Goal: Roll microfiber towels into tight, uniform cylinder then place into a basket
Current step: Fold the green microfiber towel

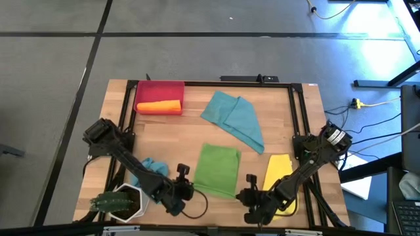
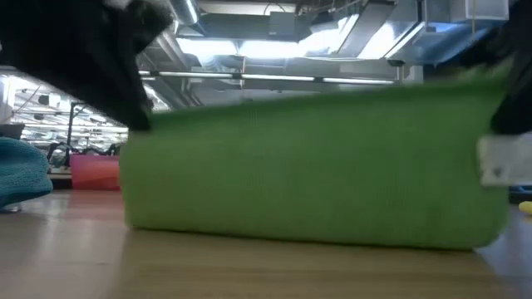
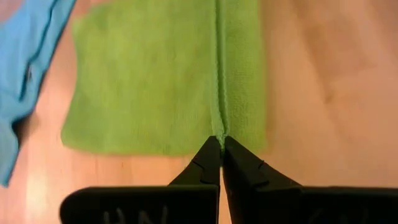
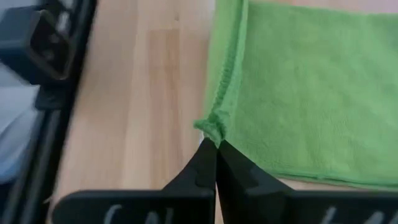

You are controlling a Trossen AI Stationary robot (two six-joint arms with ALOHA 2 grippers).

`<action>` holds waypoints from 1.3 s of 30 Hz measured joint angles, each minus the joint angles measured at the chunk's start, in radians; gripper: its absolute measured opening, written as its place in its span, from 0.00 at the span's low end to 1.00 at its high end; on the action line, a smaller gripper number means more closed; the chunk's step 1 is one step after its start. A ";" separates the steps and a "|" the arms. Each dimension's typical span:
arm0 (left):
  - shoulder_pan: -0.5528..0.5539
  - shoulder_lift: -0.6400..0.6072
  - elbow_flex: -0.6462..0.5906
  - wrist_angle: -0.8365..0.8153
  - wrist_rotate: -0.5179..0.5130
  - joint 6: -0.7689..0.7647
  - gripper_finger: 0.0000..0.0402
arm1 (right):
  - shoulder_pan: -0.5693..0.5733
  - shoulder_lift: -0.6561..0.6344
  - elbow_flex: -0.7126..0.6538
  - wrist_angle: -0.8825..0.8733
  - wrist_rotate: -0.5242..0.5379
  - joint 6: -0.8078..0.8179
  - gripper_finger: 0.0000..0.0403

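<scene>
Grey floor with dark seams surrounds the wooden table (image 1: 190, 131), where a white hexagonal pot (image 1: 125, 203) with a plant stands at the near left corner and the red basket (image 1: 159, 92) at the far left holds the rolled orange towel (image 1: 159, 105). Left to right lie a crumpled teal towel (image 1: 149, 168), the green towel (image 1: 218, 169), a spread teal towel (image 1: 234, 118) farther back and the yellow towel (image 1: 278, 174). The left gripper (image 3: 220, 144) pinches the green towel's near edge at its left corner, and the right gripper (image 4: 215, 144) pinches the same edge at its right corner, both sets of fingers pressed together on the cloth.

Small teal towel (image 1: 152, 168) partly under left arm; low view blurred
</scene>
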 joint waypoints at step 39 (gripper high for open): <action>0.515 -0.109 -0.094 0.107 0.129 0.293 0.00 | -0.268 -0.274 -0.515 0.303 0.119 0.143 0.01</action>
